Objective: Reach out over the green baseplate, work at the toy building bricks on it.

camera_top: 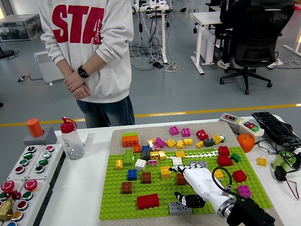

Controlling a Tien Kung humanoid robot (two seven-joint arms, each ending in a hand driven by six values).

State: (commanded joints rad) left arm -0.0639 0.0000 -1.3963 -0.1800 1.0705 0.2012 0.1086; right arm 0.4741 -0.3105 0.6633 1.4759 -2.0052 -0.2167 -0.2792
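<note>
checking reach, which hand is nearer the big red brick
Right. The right hand is over the baseplate just right of the red brick; the left is out of view.

One high head view looks forward and down over the white table (89, 188) toward the person (94, 56).

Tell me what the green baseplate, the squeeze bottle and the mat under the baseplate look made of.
Green baseplate: hard moulded plastic, judging by its even rows of studs and slight sheen. Squeeze bottle: clear plastic body with a red plastic cap. Mat: probably felt or cork; beige, matte and speckled.
</note>
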